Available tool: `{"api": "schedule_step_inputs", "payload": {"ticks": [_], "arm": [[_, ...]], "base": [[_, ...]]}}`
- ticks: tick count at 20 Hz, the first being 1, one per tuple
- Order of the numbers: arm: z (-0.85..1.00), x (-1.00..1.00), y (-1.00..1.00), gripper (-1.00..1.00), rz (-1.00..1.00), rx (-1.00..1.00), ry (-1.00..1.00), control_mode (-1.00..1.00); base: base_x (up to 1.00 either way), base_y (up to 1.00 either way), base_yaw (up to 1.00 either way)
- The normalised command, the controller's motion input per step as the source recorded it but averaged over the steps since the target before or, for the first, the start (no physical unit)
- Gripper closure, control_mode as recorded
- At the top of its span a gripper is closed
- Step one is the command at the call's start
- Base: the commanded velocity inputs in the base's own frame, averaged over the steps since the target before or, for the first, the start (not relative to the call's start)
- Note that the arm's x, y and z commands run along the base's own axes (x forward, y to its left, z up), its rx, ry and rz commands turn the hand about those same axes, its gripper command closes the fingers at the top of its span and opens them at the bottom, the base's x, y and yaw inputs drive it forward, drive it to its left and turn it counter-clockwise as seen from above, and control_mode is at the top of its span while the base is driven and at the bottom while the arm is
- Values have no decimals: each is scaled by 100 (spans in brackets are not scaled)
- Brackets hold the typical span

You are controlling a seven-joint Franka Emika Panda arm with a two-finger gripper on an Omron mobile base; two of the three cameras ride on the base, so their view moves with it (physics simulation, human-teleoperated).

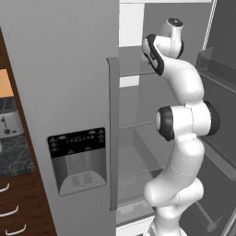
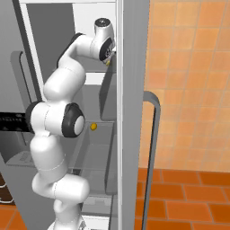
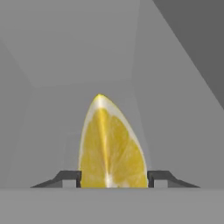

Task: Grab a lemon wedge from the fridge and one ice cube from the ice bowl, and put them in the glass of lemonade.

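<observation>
In the hand view, the two small dark fingers [image 3: 113,178] are seen at the bottom, one at each side of the bright yellow lemon wedge [image 3: 111,148]. The wedge stands upright between them, its pointed end up, its pale rind along the left edge and its cut face turned to the camera. Each finger tip is set flush against a side of the wedge at its wide lower part, so the fingers appear to be clamped on it, though a true contact cannot be confirmed from this close, cropped view. Behind the wedge, plain grey inner walls of the tall grey two-door fridge [image 1: 60,69] are seen, meeting at a back corner.

In the base views, the white arm with dark joints [image 1: 182,138] is seen reaching up into the open right half of the fridge, its hand at the upper shelf near the back. The left door is shut; its long vertical handle [image 1: 113,133] and its black dispenser panel [image 1: 78,159] are visible. In the right base view, a small yellow-orange round thing [image 2: 93,127] lies lower inside the fridge, well below the hand. Beyond the open door, an orange tiled wall [image 2: 193,67] is seen.
</observation>
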Motion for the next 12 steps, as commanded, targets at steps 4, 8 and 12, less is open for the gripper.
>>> {"api": "schedule_step_inputs", "payload": {"ticks": [4, 8, 12], "arm": [[-1, -26, 14, 100, 0, 0, 0, -100], [0, -46, 60, 100, 0, -1, 0, -100], [3, -71, 35, 100, 0, -3, 0, -100]], "base": [[0, 0, 0], [0, 0, 0], [0, 0, 0]]}}
